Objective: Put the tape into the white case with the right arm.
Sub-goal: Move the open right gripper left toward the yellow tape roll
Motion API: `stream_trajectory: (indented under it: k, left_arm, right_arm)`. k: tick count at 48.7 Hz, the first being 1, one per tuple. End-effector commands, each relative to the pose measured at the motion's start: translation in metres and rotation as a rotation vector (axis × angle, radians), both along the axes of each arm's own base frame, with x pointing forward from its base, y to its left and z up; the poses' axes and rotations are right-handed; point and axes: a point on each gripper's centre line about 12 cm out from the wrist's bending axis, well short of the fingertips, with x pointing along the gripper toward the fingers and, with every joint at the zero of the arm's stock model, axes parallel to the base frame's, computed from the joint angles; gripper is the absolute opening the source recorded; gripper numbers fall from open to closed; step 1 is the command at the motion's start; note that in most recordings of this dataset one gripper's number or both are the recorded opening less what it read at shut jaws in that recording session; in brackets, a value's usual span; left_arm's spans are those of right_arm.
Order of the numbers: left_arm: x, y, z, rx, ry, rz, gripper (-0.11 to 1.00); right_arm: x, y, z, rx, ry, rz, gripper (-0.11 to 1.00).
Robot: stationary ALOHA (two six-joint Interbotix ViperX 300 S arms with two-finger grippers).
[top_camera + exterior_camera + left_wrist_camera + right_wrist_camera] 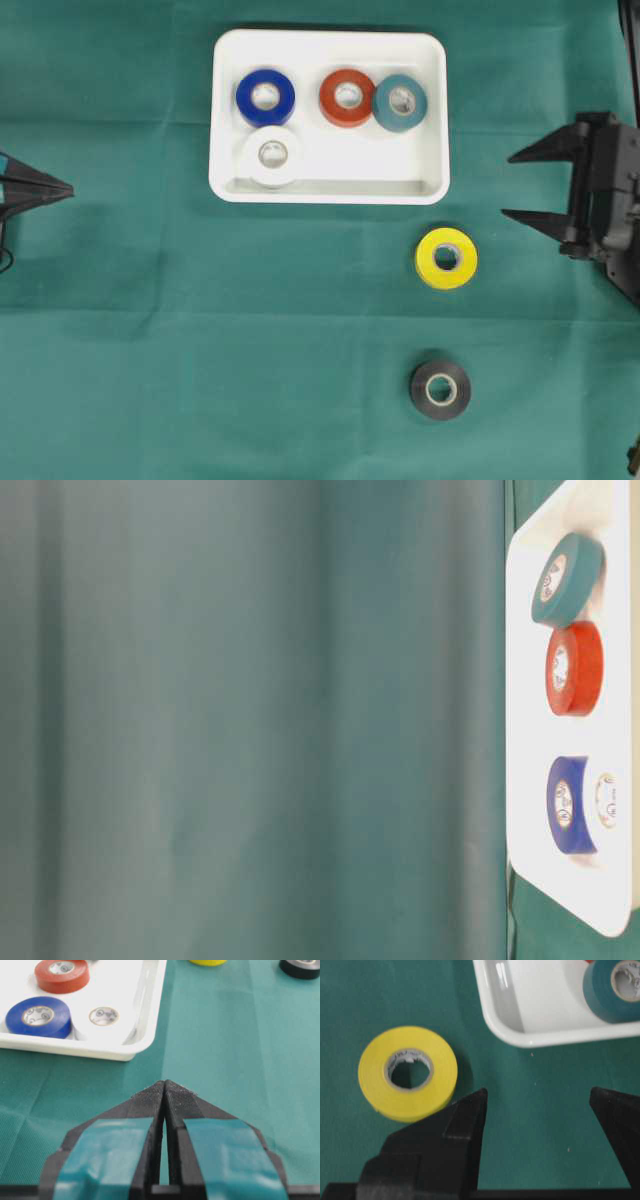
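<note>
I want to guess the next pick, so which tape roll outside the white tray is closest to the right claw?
The yellow tape roll. It lies on the green cloth just below the tray's right corner, near the right claw; the black roll sits farther away.

A green cloth covers the tabletop [150, 350]. The white case [225, 120] lies on it; below its right corner lies a yellow tape roll [446, 258], and farther below, a black roll [440, 389].
</note>
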Motion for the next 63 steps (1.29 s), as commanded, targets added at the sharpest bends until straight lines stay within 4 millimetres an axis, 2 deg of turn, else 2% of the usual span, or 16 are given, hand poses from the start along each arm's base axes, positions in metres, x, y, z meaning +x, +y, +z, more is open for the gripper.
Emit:
stream_trajectory:
  k: [1, 12, 27, 34, 51, 63]
  left_arm:
    - [0.001, 0.001, 0.004, 0.001, -0.011, 0.003, 0.01]
    - [0.001, 0.001, 0.005, 0.001, -0.012, 0.003, 0.01]
    - [0.001, 0.001, 0.005, 0.001, -0.012, 0.003, 0.01]
    - [0.001, 0.001, 0.004, -0.001, -0.011, 0.003, 0.01]
    - [0.001, 0.001, 0.005, 0.001, -0.012, 0.003, 0.01]
    - [0.001, 0.001, 0.005, 0.001, -0.012, 0.003, 0.01]
  right_arm:
    - [-0.002, 0.001, 0.003, 0.001, -0.031, 0.001, 0.47]
    - [-0.004, 0.006, 0.005, 0.010, -0.091, 0.036, 0.47]
    - [-0.007, 0.040, -0.006, 0.046, -0.143, 0.267, 0.47]
    - [-0.009, 0.049, -0.007, 0.042, -0.133, 0.326, 0.47]
    - [-0.007, 0.052, -0.007, 0.036, -0.121, 0.343, 0.47]
    - [0.009, 0.054, -0.001, 0.011, -0.070, 0.356, 0.47]
